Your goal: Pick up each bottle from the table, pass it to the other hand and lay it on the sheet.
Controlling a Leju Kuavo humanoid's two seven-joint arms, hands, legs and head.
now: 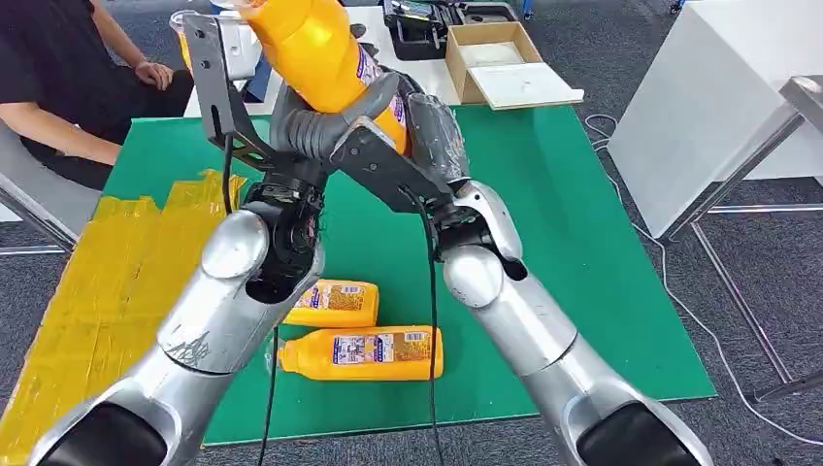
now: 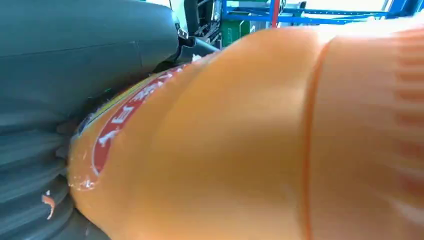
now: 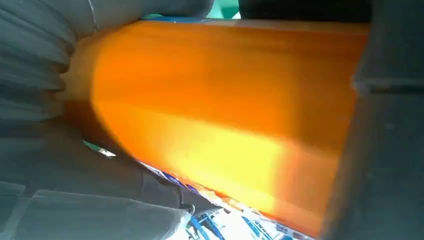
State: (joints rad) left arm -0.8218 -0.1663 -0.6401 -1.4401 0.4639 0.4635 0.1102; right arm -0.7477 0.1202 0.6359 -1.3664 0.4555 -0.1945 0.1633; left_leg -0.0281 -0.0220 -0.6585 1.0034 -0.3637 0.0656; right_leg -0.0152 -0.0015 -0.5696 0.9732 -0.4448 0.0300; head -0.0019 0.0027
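Held bottle: an orange bottle (image 1: pixel 315 53) with a printed label sat tilted at the upper centre of the head view, raised above the green table (image 1: pixel 582 243), where the two hands met.
Left hand: the left hand (image 1: pixel 388 112) lay against the bottle's lower body; its wrist view showed the bottle (image 2: pixel 240 145) pressed close to the grey ribbed cover. Its fingers appeared clamped on the bottle.
Right hand: the right hand (image 1: pixel 306 126) met the same bottle from the other side; its wrist view showed the orange wall (image 3: pixel 215 115) between grey cover and dark fingers (image 3: pixel 390 100). These fingers also appeared clamped on it.
Waiting bottles: two more orange bottles (image 1: pixel 335 303) (image 1: pixel 361 352) lay on their sides on the table at lower centre, just beside each other.
Sheet: the yellow sheet (image 1: pixel 87 282) lay at the left of the frame, well apart from the raised bottle.
Step in hand (judged): the hand-to-hand pass.
Doing it well (judged): the receiving fingers should close fully round the body before the giving fingers ease apart; the smooth wall may slip, so the bottle should be kept steady.
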